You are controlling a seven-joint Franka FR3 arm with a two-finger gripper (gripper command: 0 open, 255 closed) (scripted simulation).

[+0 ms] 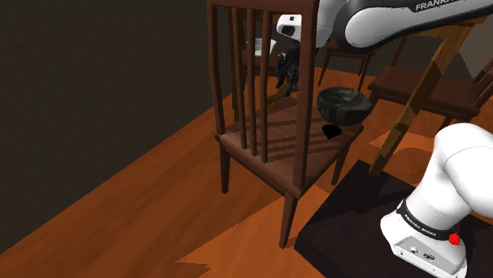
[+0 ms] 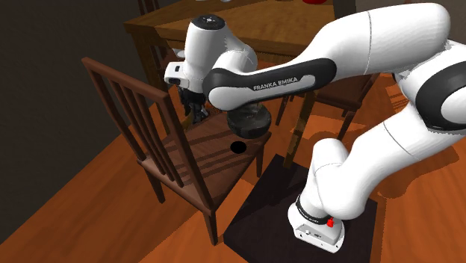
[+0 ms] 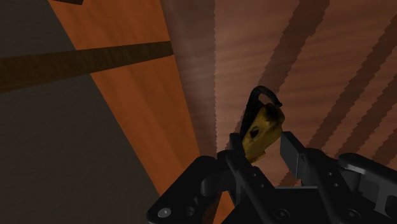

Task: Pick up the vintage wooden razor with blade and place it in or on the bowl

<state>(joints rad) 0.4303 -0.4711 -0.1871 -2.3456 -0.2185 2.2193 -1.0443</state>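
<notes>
We see the pincer (image 1: 289, 73) in the upper middle of the shoulder view, behind the slatted back of a dark wooden chair (image 1: 314, 158). Its black fingers are open around the razor (image 1: 276, 96), which shows as a yellowish sliver on the seat. In the wrist view the open pincer (image 3: 261, 151) has the razor's yellow-brown wooden handle between its fingers. The left finger (image 3: 236, 162) is close to the handle and a gap remains between the handle and the right finger. The dark blade curls out past the fingertips, with the striped seat beneath. The bowl (image 1: 344, 103), dark grey and rounded, stands on the seat to the right of the pincer in the shoulder view, near it but not touching. A small black patch (image 1: 332, 130) lies on the seat just below the bowl. In the second exterior view the pincer (image 2: 198, 108) hangs left of centre over the chair (image 2: 209, 168). There the bowl (image 2: 250, 123) sits just to its right, partly under the white forearm. The black patch (image 2: 239, 146) shows below the bowl. The stand (image 1: 348, 225), a black box, fills the lower right of the shoulder view on the orange wooden floor (image 1: 118, 213).
</notes>
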